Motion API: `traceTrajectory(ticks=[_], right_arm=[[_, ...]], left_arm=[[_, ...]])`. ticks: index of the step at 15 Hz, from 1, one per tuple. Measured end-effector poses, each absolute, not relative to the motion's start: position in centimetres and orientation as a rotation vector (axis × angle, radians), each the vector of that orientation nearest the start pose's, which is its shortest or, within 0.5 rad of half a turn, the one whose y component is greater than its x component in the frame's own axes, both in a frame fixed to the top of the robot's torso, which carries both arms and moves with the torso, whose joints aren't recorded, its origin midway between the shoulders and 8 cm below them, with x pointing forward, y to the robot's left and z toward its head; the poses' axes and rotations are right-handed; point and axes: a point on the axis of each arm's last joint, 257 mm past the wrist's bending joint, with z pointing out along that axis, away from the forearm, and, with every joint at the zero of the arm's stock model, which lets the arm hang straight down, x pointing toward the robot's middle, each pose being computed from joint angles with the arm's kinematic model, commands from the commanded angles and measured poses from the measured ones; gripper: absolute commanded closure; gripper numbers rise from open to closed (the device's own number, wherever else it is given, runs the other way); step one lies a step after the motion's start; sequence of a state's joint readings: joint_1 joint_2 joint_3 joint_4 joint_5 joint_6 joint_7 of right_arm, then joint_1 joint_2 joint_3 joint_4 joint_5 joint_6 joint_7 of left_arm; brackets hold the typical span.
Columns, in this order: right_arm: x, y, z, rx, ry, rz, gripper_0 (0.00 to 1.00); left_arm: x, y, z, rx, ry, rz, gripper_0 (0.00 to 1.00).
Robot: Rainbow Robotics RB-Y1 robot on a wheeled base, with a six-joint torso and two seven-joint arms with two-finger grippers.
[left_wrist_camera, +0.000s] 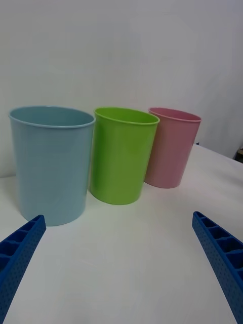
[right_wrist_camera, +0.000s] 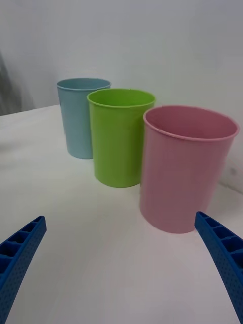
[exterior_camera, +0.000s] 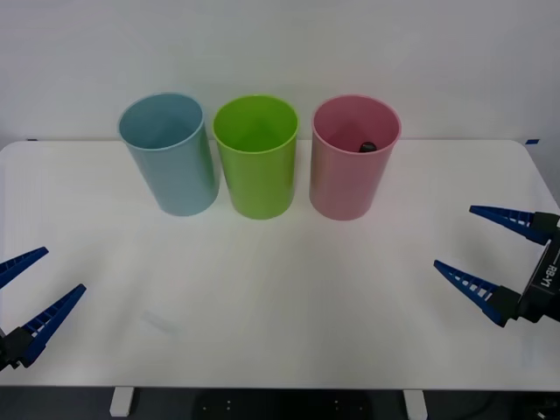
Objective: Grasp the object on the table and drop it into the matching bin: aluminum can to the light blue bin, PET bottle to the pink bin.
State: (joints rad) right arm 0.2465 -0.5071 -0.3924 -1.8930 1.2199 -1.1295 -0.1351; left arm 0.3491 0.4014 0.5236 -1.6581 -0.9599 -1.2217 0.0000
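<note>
White table (exterior_camera: 280,315) before a plain wall | we see a dark cap, likely the PET bottle (exterior_camera: 367,146), inside the pink bin (exterior_camera: 354,157) | left gripper (exterior_camera: 31,293) and right gripper (exterior_camera: 490,254) raised at the table's sides, jaws wide, holding nothing | we judge the drop done.

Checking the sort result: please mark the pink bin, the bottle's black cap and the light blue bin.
pink bin (exterior_camera: 343,179), front view, outer wall.
black cap (exterior_camera: 367,146), front view, top, inside the pink bin.
light blue bin (exterior_camera: 175,175), front view, outer wall.
</note>
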Motion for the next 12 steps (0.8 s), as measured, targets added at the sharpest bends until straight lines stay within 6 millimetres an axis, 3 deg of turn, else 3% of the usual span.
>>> traceTrajectory(ticks=[7,12], right_arm=[[34.7,-27.6,-16.5,-0.702,1.546,0.528,0.00],[33.8,-27.8,-17.0,-0.671,1.559,0.553,0.00]], left_arm=[[34.2,33.0,-16.9,0.465,1.441,-0.567,0.00],[34.2,33.0,-16.9,0.465,1.441,-0.567,0.00]])
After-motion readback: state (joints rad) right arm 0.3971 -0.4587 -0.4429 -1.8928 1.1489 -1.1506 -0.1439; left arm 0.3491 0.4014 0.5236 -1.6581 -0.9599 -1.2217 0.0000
